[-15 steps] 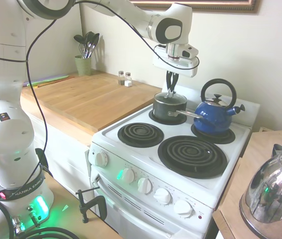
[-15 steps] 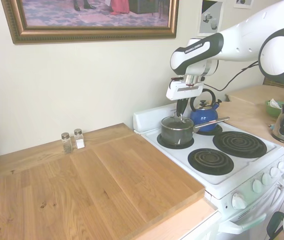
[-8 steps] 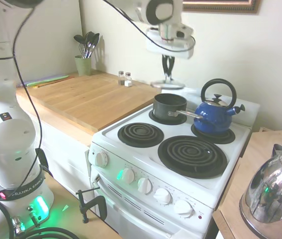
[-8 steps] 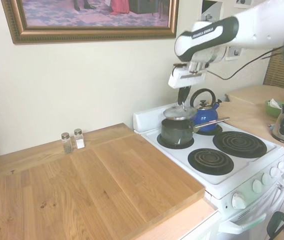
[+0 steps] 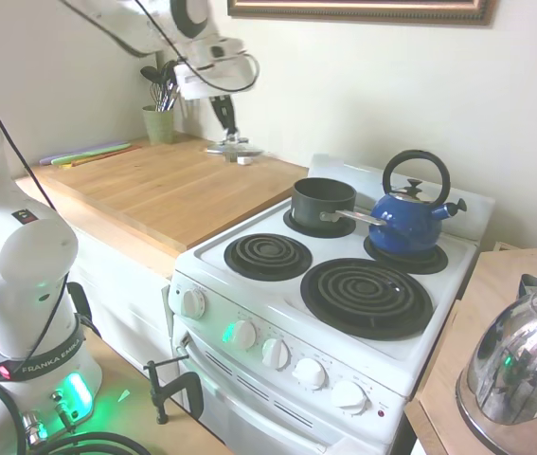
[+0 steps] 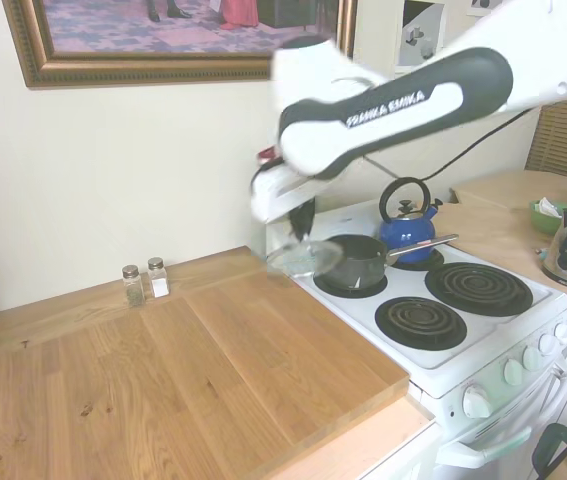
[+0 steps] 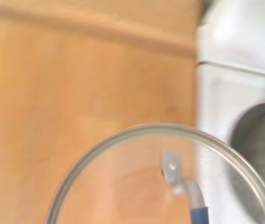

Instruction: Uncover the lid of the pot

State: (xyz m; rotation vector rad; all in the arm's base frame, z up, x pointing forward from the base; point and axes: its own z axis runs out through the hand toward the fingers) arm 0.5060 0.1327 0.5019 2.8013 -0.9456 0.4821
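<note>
While the gripper (image 5: 231, 134) grips the round glass lid (image 6: 304, 257) by its loop handle, it should lower it level onto the wooden countertop (image 5: 169, 185) below, beside the open dark grey saucepan (image 5: 322, 202).

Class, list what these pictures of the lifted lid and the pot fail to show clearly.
- Lid: wrist view cuts off its near half at the picture's edge.
- Gripper: fingertips blurred by motion in the second exterior view.
- Pot: its inside bottom is hidden by its own wall in both exterior views.
- Shakers: contents too small to tell.
</note>
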